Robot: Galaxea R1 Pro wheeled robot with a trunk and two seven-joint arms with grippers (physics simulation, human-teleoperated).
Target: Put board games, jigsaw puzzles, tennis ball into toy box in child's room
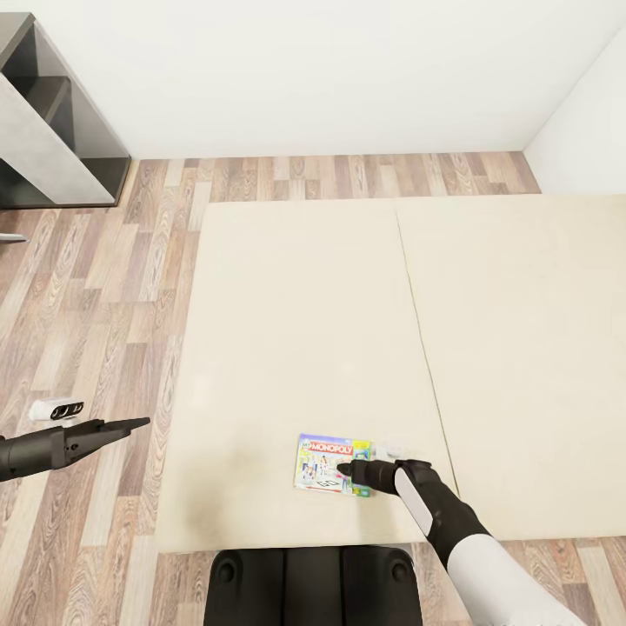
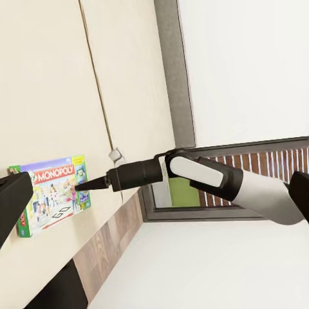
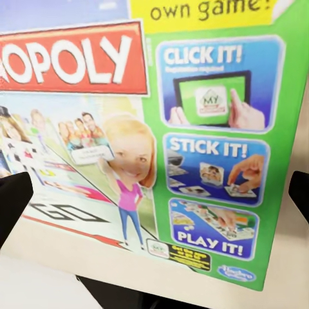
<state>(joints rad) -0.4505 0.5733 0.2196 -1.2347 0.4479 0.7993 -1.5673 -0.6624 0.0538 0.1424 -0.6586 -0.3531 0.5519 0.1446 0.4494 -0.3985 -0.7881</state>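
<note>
Right pincer point(image 1: 345, 470) sits low over the Monopoly box point(image 1: 323, 462); its wrist view shows dark fingertips point(image 3: 14, 199) spread wide to either side of the lid, gripping nothing. From the head view alone we cannot tell that spread. The box lies flat near the front edge of the bed point(image 1: 304, 313), left panel, beside the centre seam. Left pincer point(image 1: 130, 424) hovers over the wood floor point(image 1: 104, 287), holding nothing; we cannot tell how far it is parted. The left wrist view sees the box point(image 2: 51, 193) and right arm point(image 2: 212, 180) side-on.
</note>
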